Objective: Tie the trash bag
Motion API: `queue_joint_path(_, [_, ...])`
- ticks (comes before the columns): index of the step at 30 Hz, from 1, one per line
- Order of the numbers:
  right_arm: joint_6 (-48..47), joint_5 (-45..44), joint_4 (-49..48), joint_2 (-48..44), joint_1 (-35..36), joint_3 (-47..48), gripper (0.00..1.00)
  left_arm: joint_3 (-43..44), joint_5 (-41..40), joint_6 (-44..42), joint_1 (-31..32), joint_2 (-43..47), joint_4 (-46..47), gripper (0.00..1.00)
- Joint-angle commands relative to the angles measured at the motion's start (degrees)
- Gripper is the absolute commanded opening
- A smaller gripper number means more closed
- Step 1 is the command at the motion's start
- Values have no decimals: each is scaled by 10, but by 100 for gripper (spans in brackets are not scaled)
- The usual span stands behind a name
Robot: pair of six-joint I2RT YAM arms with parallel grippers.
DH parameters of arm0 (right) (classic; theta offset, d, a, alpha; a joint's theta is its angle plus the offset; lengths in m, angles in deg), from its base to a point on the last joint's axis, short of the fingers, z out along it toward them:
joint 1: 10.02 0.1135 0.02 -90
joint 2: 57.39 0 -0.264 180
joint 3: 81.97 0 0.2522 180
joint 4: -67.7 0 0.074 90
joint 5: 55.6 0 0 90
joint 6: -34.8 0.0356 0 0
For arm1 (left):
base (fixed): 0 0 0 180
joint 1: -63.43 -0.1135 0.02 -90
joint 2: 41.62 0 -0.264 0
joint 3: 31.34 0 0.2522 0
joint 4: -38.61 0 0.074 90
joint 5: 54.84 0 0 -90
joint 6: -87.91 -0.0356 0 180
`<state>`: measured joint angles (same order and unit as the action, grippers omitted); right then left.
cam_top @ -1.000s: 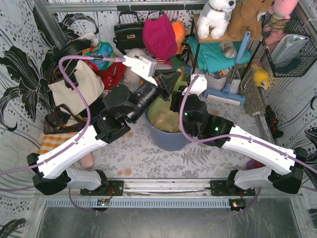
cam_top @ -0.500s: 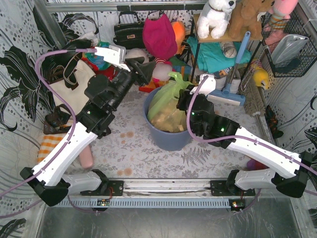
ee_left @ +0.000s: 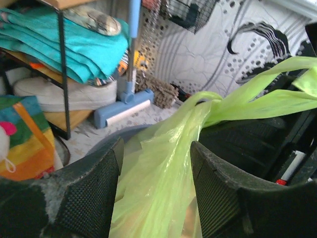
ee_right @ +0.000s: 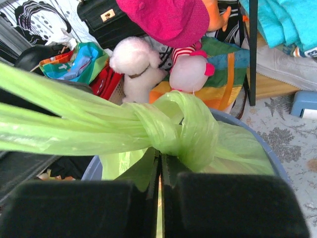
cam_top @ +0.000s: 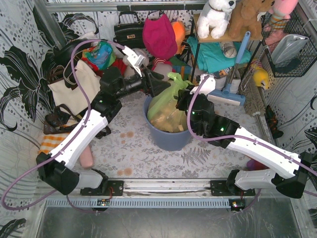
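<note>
on the surface (cam_top: pixel 148 154), top external view: the trash bag (cam_top: pixel 167 105) stands inside the blue-grey bin (cam_top: pixel 168 140), with its gathered neck rising above the rim. the left claw (cam_top: pixel 162 88) meets the neck from the left and the right claw (cam_top: pixel 181 102) from the right, so the neck sits between the two (an opposed approach, as suits pulling a tie tight).

left wrist view: the fingers (ee_left: pixel 91 191) of the left claw stand wide apart. green film passes through the gap without being pinched, so this claw holds nothing. judgement: it is placed to close on the film or on a loose end.

right wrist view: the right claw is pressed together to a thin slit, with a sliver of green film caught in it directly beneath the knot (ee_right: pixel 184 126). two flat tails (ee_right: pixel 59 116) run out to the left of the knot. judgement: the grip below the knot anchors the neck so the tails can be drawn against it.

status, as judged: one knot is formed; whether it is fully tight cannot be told. the next move calls for the left claw to close on a tail and pull away from the right claw. caution: the thin film may tear or slip under load.
</note>
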<state>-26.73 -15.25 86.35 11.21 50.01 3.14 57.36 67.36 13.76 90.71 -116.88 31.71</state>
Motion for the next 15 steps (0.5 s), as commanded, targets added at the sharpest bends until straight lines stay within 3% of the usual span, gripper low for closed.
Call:
queue_joint_path(1, [26, 11, -4, -14, -7, -14, 0, 2, 76, 1, -5, -20, 23, 65])
queue_joint_path(6, [41, 10, 4, -21, -13, -23, 0, 9, 89, -6, -5, -42, 8, 61])
queue_joint_path(15, [31, 8, -15, -19, -26, -32, 0, 18, 94, -26, -5, -51, -30, 11])
